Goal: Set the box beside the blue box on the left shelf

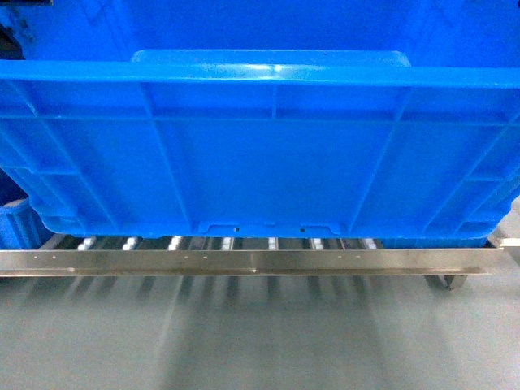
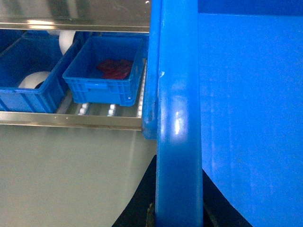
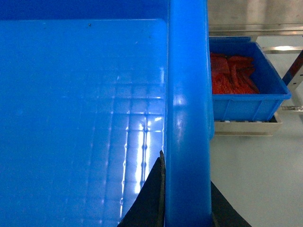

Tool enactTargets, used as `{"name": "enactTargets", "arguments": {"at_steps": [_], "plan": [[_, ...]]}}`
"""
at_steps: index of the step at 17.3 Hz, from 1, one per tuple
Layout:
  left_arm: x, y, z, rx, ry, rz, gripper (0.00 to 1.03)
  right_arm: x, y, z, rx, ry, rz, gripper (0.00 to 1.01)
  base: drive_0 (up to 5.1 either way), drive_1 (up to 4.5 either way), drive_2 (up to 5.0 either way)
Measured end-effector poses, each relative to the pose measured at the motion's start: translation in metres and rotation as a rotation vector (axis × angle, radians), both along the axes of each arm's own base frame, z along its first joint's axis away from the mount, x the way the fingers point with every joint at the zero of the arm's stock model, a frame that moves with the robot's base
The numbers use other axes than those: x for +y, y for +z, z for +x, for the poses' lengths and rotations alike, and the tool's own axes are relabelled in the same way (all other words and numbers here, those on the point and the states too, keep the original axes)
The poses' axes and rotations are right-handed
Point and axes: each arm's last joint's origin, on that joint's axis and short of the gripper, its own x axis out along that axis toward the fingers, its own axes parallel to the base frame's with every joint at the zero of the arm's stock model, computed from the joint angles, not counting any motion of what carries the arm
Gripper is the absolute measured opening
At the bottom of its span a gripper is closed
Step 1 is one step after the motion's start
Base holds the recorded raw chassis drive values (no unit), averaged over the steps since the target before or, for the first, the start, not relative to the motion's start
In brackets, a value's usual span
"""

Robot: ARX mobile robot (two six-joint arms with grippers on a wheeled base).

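Observation:
The box (image 1: 268,154), a big bright-blue ribbed crate, fills the head view. Its bottom edge hangs just over the roller wheels of the left shelf (image 1: 244,262); I cannot tell whether it touches them. My left gripper (image 2: 178,198) is shut on the box's left rim (image 2: 177,94), with a black finger on each side. In the same way my right gripper (image 3: 187,194) is shut on the right rim (image 3: 187,85). A smaller blue box (image 2: 106,71) holding something red sits on the shelf's rollers (image 2: 111,109), just left of the crate's corner.
Another blue bin (image 2: 28,80) with white items stands further left on the shelf. On the right, a blue bin of red pieces (image 3: 244,82) sits on the same shelf. A metal shelf level (image 2: 75,21) runs above. Grey floor (image 1: 260,341) lies in front.

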Motion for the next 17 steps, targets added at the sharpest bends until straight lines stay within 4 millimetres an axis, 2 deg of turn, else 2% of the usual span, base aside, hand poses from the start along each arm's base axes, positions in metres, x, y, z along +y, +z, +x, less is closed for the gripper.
{"name": "enactTargets", "arguments": {"at_steps": [15,17], "plan": [[0.0011,0.0003,-0.0002,-0.002,0.000,0.001,0.08,0.0017,0.0001,-0.0003,-0.001,0.003,0.000,0.08,-5.1,2.40,2.4],[0.0011,0.0003,-0.0002,-0.002,0.000,0.001,0.08,0.0017,0.0001,-0.0003,-0.001,0.003,0.000,0.08,0.0,0.00,0.0]]}}
